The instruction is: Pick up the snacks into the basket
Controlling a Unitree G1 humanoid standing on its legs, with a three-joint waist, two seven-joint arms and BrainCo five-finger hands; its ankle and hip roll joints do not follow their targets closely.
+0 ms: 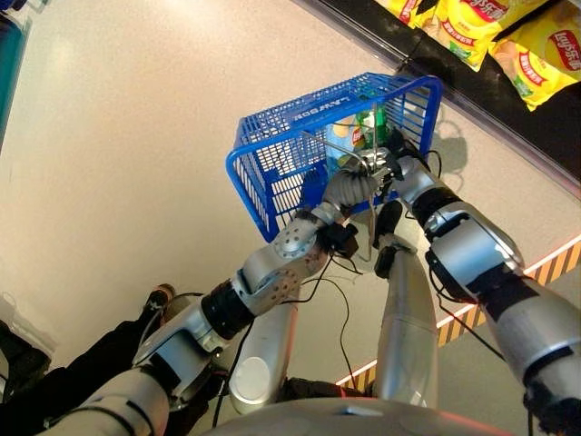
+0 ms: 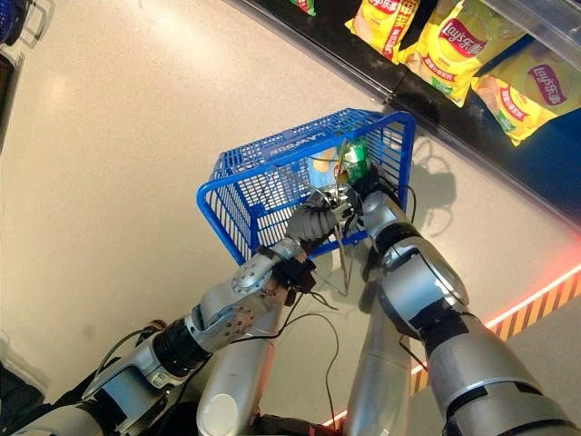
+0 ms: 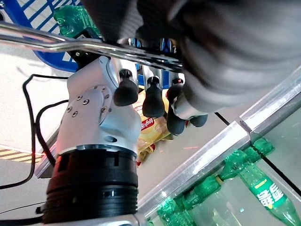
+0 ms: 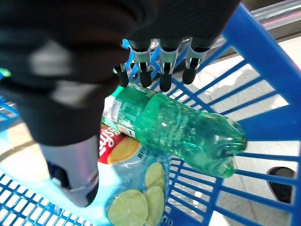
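Status: I read task as partly done | left hand (image 1: 352, 188) clamped on basket (image 1: 272, 150) handle | right hand (image 4: 160, 66) fingers open over green bottle (image 4: 188, 129) inside basket, above chip bag (image 4: 136, 188) | shelf snack bags (image 2: 454, 45) remain.

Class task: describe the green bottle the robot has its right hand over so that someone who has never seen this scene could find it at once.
Find the blue plastic shopping basket on the pale floor. Over its inside, the right hand is open over a translucent green plastic bottle lying sideways. Beneath it lies a light-blue snack bag with lime slices; the bottle alone is see-through green and ribbed.
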